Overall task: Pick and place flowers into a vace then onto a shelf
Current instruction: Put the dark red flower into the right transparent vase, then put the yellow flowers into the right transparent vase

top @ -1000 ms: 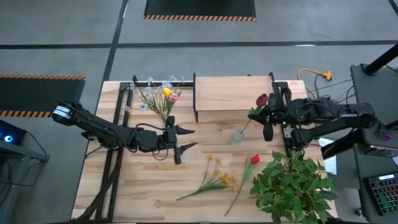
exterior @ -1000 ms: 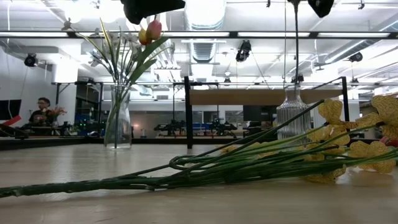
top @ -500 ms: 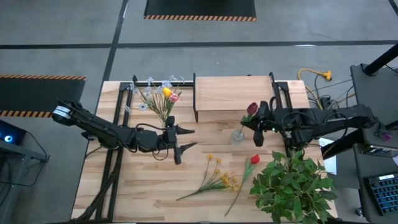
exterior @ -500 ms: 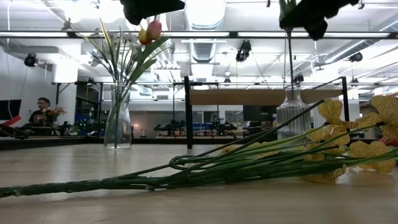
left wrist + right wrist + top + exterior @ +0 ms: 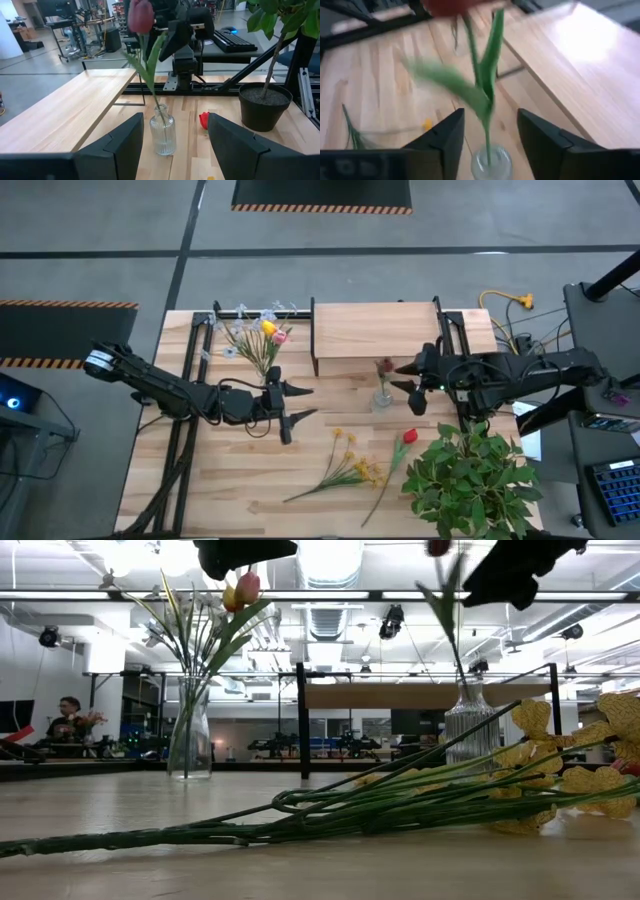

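The right gripper (image 5: pixel 410 387) hangs just beside the small ribbed clear glass vase (image 5: pixel 382 397) near the middle of the plank desk (image 5: pixel 240 480), its fingers spread and holding nothing, while a dark red tulip on a green stem (image 5: pixel 142 16) stands in that vase, free of the fingers. The left gripper (image 5: pixel 297 402) waits over the desk's middle, fingers apart and empty. A taller glass vase of mixed flowers (image 5: pixel 258 340) stands toward the far left corner beside the light wood shelf on black legs (image 5: pixel 375 330); yellow blossoms (image 5: pixel 357 465) and a red tulip (image 5: pixel 408 437) lie flat near the front edge.
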Controlling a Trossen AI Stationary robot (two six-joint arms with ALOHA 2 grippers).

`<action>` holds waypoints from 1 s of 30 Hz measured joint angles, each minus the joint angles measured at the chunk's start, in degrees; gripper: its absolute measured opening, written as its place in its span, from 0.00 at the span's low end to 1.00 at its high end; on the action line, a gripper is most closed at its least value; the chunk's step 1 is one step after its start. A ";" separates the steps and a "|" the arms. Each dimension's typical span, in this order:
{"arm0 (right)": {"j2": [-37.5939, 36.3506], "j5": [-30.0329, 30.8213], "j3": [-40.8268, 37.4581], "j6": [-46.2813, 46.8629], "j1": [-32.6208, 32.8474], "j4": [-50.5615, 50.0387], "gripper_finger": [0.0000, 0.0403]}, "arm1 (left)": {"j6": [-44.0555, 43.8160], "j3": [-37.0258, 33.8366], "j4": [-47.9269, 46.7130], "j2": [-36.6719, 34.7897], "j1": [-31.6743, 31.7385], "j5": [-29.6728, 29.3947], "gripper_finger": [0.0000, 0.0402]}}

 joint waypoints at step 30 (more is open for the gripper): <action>-16.78 9.42 -7.05 -4.22 22.80 2.16 0.43 | -3.65 -3.83 -0.01 0.00 -0.02 0.00 0.51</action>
